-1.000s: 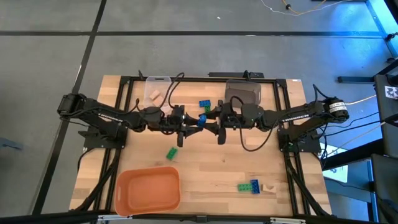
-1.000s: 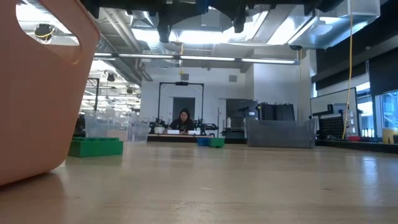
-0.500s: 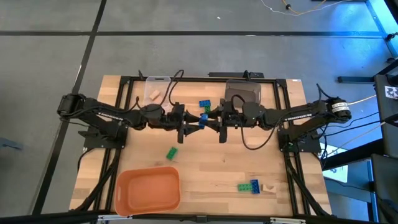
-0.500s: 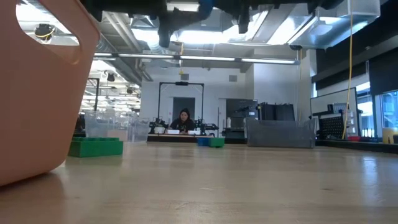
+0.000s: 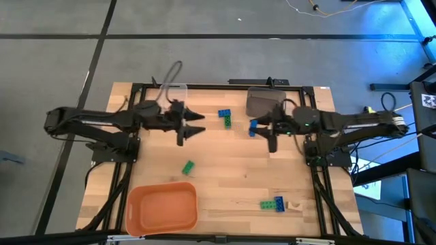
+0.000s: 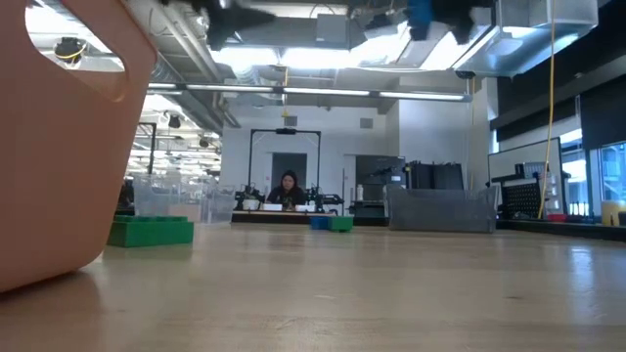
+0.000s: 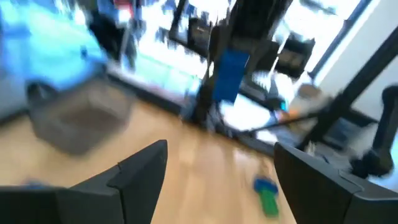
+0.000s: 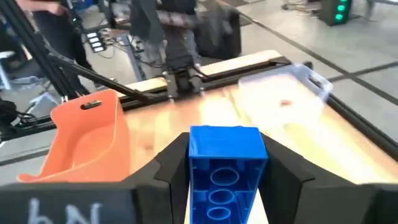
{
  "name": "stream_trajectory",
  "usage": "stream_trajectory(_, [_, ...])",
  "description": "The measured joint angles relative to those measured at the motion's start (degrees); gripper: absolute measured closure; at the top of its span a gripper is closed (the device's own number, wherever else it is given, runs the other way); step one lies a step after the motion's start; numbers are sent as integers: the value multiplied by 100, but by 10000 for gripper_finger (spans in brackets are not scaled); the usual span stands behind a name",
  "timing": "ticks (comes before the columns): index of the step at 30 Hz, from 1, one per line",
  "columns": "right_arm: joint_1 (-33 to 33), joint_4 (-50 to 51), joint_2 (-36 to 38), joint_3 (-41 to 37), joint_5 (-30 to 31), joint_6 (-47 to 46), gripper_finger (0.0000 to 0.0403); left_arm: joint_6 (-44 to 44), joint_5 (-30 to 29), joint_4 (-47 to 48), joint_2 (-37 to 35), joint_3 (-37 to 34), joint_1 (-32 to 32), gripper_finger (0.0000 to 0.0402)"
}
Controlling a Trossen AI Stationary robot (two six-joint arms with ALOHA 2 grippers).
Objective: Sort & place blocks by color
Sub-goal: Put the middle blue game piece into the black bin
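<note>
Orange bin sits at the near left corner of the table, with a blue-and-green block pair and a tan block near right. Farther in, a lone green block lies left of centre. Beyond it, the left gripper hovers with jaws wide and empty, while the right gripper pinches a blue block just in front of the grey bin. Another blue-green pair lies between them, and the clear bin stands far left.
</note>
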State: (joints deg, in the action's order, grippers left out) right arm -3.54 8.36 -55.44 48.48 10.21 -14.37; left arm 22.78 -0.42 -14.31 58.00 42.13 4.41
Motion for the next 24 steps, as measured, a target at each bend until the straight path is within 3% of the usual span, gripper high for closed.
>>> stream_trajectory(4, [-183,-32,702,-498,246,-353,261,-393,-644,56,-416,-18,-247,119])
stream_trajectory(9, [-413,-400,1180,-933,553,-616,261,-266,-935,-524,-488,-560,-569,118])
stream_trajectory(13, [-460,-569,1227,-955,577,-518,261,71,-965,-1257,-477,-1000,-689,119])
stream_trajectory(24, [-460,-691,1194,-959,577,-496,261,-222,-1095,-1391,-474,-1029,-678,120])
